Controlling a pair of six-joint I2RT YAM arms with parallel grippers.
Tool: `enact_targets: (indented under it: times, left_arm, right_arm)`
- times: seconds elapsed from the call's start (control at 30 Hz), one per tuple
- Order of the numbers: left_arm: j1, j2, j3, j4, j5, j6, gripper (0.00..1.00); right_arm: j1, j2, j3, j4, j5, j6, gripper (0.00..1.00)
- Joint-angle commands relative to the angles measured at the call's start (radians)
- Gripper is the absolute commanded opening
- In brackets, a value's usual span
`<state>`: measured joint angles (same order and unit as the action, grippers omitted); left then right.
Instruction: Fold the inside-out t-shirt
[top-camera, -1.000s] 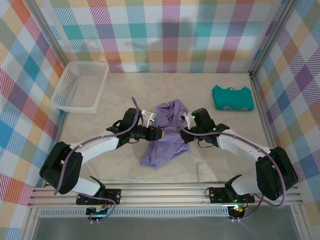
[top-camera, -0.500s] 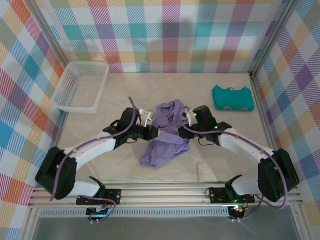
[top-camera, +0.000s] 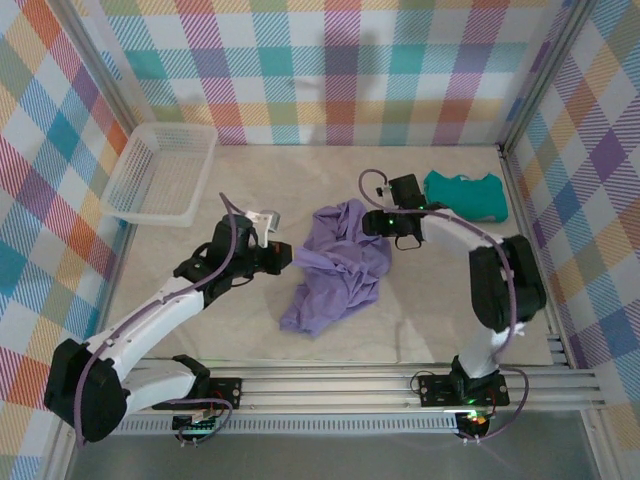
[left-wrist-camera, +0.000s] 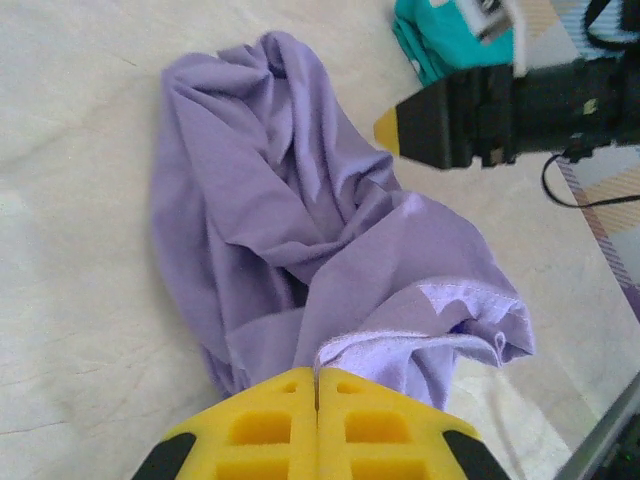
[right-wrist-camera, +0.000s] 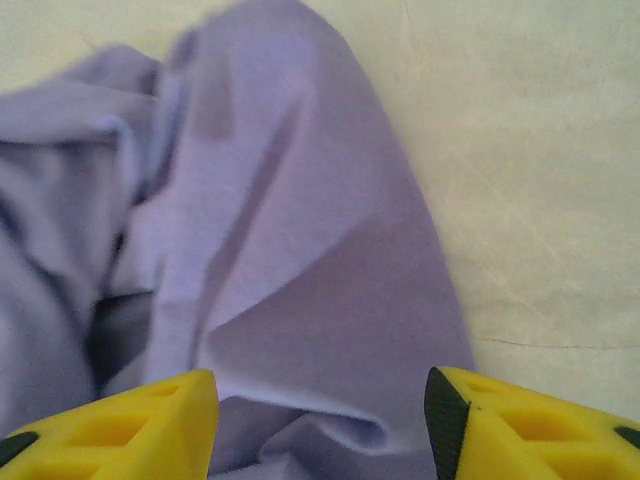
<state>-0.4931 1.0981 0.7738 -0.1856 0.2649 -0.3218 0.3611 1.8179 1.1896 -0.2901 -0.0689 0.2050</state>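
I see the table (top-camera: 240, 330) filling the middle of the overhead frame, with the inside-out t-shirt (top-camera: 335, 265) crumpled at its centre. My left arm (top-camera: 150, 312) sweeps up from the lower left, elbow bent, wrist pointing at the shirt's left edge. My right arm (top-camera: 455, 235) doubles back sharply from the lower right and reaches leftward. The left gripper (left-wrist-camera: 317, 385) is clenched on a hem of the shirt. The right gripper (right-wrist-camera: 320, 400) is released, its fingers spread with purple cloth between them.
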Motion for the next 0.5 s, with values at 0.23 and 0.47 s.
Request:
enact_targets:
  times: [0.23, 0.47]
  left_arm:
    - [0.065, -0.041, 0.089, -0.076, -0.067, -0.032, 0.00]
    - [0.226, -0.082, 0.318, -0.231, -0.053, -0.098, 0.00]
  right_arm:
    - [-0.014, 0.090, 0.118, -0.087, -0.010, 0.006, 0.04]
    - [-0.148, -0.271, 0.056, 0.017, -0.091, 0.061, 0.00]
